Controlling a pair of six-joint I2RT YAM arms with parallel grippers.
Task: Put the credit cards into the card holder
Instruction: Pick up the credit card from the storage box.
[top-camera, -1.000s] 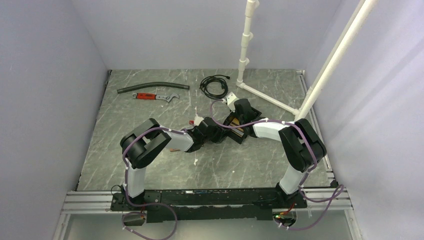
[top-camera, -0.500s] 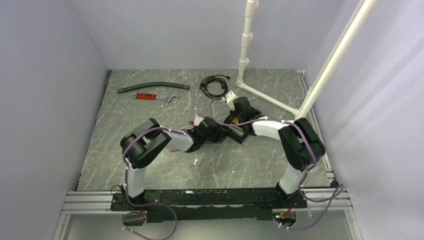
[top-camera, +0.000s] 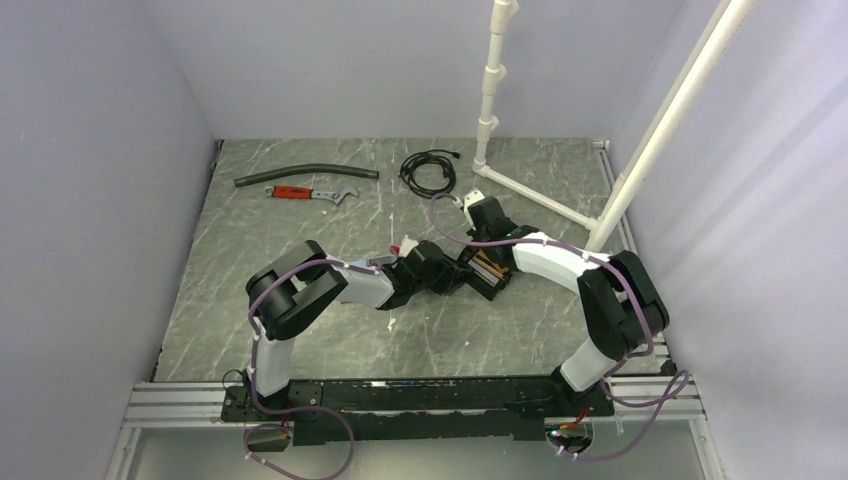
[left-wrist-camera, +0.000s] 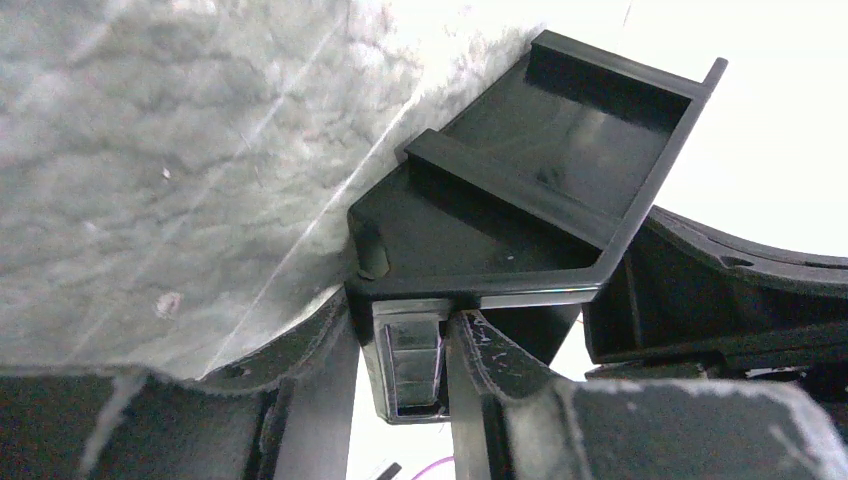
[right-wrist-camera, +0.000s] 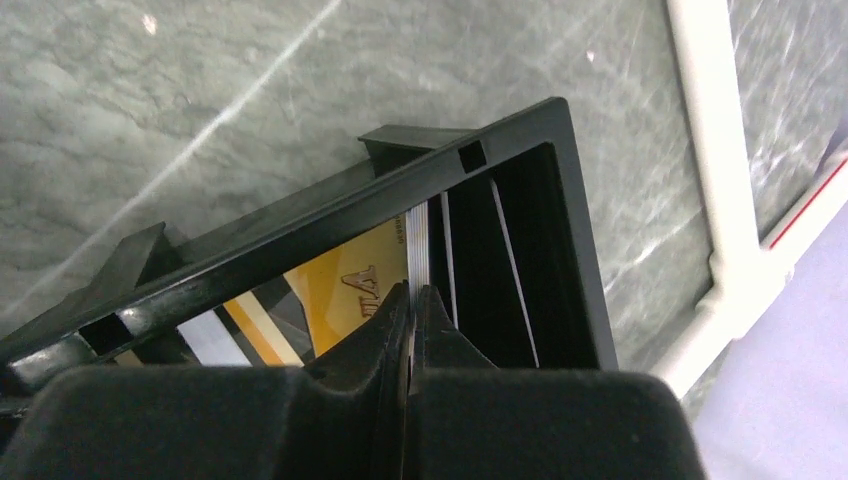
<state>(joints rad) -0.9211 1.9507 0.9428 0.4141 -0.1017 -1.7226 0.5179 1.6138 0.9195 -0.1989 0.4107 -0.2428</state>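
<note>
Lavender walls (top-camera: 100, 150) close in a grey marbled table (top-camera: 300, 300), and both arms meet near its middle over the black card holder (right-wrist-camera: 300, 230).

The left gripper (left-wrist-camera: 408, 345) has its fingers part-way closed on a small block at the near end of the holder, one finger on each side, so it grips the holder. From these fingers the holder's bays run straight ahead and slightly to the right.

The right gripper (right-wrist-camera: 415, 295) has its fingers pressed together at the holder's open side. A thin bundle of cards (right-wrist-camera: 418, 245) stands on edge directly ahead of the fingertips. Their pale edges run into the tips, and their long axis points straight away from the fingers towards the far wall. I cannot tell whether a card is actually nipped between the fingers or just sits against them. A gold card (right-wrist-camera: 350, 285) shows just to the left of the fingertips, behind the holder's wall, with striped cards further left. To the right of the fingertips, two more thin pale lines cross the dark bay. These may be cards or dividers, and I cannot tell which.

The right arm is the nearer one to the cards, and the left only steadies the holder. In my judgement, the next move depends on that straight line. Any push or release should follow the cards' long axis, ahead of the fingertips, because a sideways nudge could tip the bundle over.
</note>
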